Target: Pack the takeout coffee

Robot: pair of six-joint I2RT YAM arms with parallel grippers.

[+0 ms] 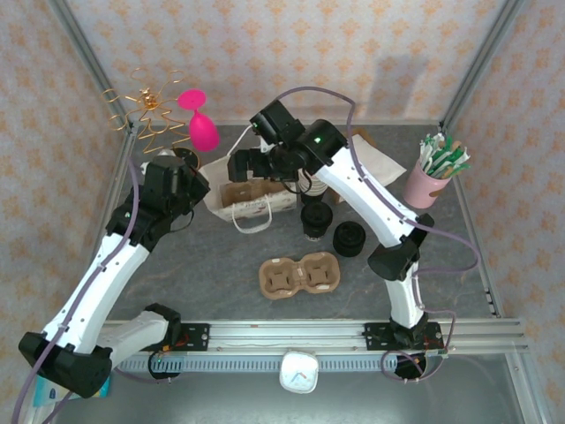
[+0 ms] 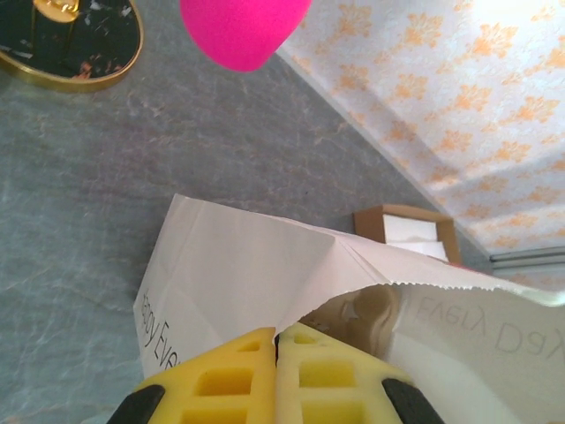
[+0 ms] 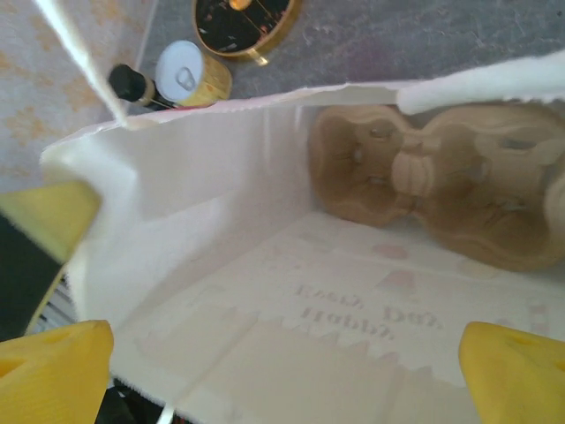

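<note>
Grey table (image 1: 221, 265): left pincer (image 2: 275, 340) pinches bag (image 2: 238, 274), right pincer (image 3: 284, 371) gapes above.

The white paper bag (image 2: 238, 283) carries dark lettering running up its outer side, legible as "ppy Eve" before the left wrist view's lower edge cuts it off. Through the bag's other wall, print shows mirrored, reading "Every Day". In the right wrist view, faint reversed lettering in two lines shows through the paper, pale but readable.
</note>
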